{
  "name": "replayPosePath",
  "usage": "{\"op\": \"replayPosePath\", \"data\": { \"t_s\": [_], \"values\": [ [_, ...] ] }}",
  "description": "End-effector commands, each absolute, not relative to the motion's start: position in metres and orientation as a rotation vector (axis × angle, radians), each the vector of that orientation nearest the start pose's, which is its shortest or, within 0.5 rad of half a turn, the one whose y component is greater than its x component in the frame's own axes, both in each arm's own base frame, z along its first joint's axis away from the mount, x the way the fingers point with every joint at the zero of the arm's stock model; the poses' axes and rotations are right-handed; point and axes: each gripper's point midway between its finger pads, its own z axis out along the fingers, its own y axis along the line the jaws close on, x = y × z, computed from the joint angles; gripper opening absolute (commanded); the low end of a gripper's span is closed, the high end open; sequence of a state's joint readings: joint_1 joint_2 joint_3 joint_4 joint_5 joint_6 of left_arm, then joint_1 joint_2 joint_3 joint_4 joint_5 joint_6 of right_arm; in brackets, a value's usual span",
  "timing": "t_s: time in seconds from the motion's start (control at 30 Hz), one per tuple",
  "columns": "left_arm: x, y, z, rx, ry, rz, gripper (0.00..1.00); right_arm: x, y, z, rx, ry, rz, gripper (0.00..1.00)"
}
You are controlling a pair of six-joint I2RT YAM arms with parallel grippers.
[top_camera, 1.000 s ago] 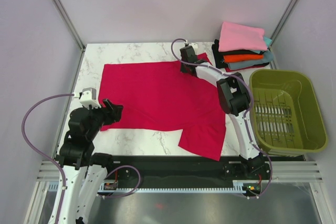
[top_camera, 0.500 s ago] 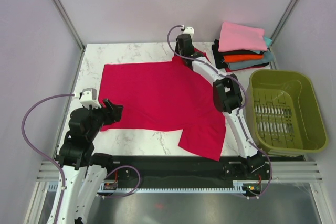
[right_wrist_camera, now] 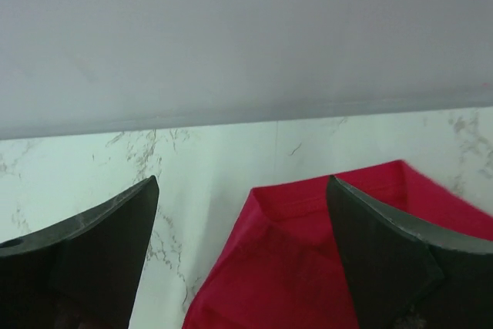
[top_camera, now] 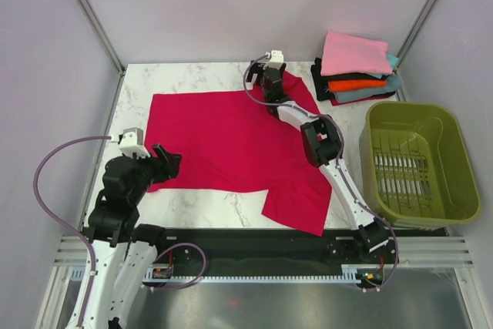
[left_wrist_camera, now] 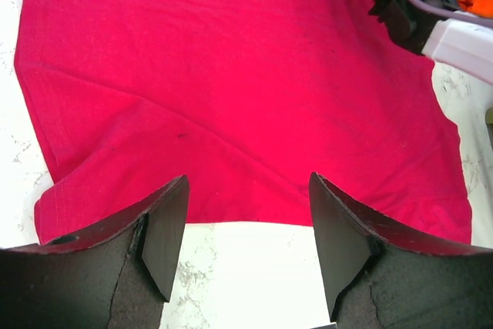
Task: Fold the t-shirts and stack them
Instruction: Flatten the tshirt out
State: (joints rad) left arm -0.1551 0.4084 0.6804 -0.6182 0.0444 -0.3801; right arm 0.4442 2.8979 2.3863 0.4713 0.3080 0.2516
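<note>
A large crimson-red t-shirt (top_camera: 231,140) lies spread flat on the marble table (top_camera: 192,75). My right gripper (top_camera: 269,76) hovers over its far sleeve near the back edge, open. In the right wrist view that gripper (right_wrist_camera: 243,182) has wide jaws, and the sleeve's corner (right_wrist_camera: 339,260) lies on the marble below, not gripped. My left gripper (top_camera: 166,161) stands open at the shirt's near-left hem. In the left wrist view this gripper (left_wrist_camera: 248,179) holds nothing, and the red cloth (left_wrist_camera: 231,75) fills the view ahead. Folded t-shirts (top_camera: 356,67), pink on top, are stacked at the back right.
An olive-green plastic basket (top_camera: 420,163) stands at the right edge of the table, beside the right arm. A grey back wall (right_wrist_camera: 246,28) rises just past the far table edge. The right arm's wrist and cable (left_wrist_camera: 416,5) show beyond the shirt in the left wrist view.
My right gripper carried the far sleeve toward the back edge, then opened and let it go; the sleeve now lies flatter on the table. The left arm has stayed put.
</note>
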Motion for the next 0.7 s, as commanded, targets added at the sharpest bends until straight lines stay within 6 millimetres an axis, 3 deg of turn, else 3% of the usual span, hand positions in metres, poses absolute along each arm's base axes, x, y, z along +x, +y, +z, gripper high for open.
{"op": "replayPosePath", "data": {
  "t_s": [0.0, 0.1, 0.13, 0.23, 0.27, 0.3, 0.37, 0.43, 0.47, 0.5, 0.67],
  "values": [
    [0.216, -0.055, 0.225, -0.181, 1.906, -0.385, 0.71, 0.710, 0.262, 0.200, 0.132, 1.375, 0.324, 0.98],
    [0.216, -0.055, 0.226, -0.182, 1.901, -0.384, 0.71, 0.697, 0.249, 0.228, 0.131, 1.354, 0.334, 0.98],
    [0.216, -0.055, 0.227, -0.182, 1.898, -0.385, 0.71, 0.692, 0.247, 0.249, 0.122, 1.333, 0.345, 0.98],
    [0.215, -0.055, 0.228, -0.180, 1.892, -0.387, 0.71, 0.687, 0.241, 0.250, 0.098, 1.391, 0.330, 0.98],
    [0.215, -0.055, 0.229, -0.178, 1.889, -0.387, 0.71, 0.685, 0.236, 0.263, 0.111, 1.395, 0.309, 0.98],
    [0.215, -0.055, 0.229, -0.178, 1.887, -0.387, 0.71, 0.684, 0.232, 0.253, 0.107, 1.453, 0.275, 0.96],
    [0.214, -0.055, 0.229, -0.177, 1.885, -0.389, 0.71, 0.681, 0.217, 0.259, 0.129, 1.487, 0.195, 0.84],
    [0.213, -0.055, 0.230, -0.176, 1.879, -0.390, 0.71, 0.677, 0.211, 0.237, 0.107, 1.601, 0.127, 0.72],
    [0.213, -0.055, 0.231, -0.176, 1.875, -0.390, 0.71, 0.677, 0.208, 0.236, 0.102, 1.624, 0.106, 0.69],
    [0.213, -0.055, 0.232, -0.174, 1.870, -0.393, 0.71, 0.673, 0.207, 0.216, 0.088, 1.706, 0.076, 0.66],
    [0.212, -0.056, 0.232, -0.168, 1.867, -0.396, 0.72, 0.660, 0.209, 0.158, 0.053, 1.888, 0.083, 0.57]
  ]
}}
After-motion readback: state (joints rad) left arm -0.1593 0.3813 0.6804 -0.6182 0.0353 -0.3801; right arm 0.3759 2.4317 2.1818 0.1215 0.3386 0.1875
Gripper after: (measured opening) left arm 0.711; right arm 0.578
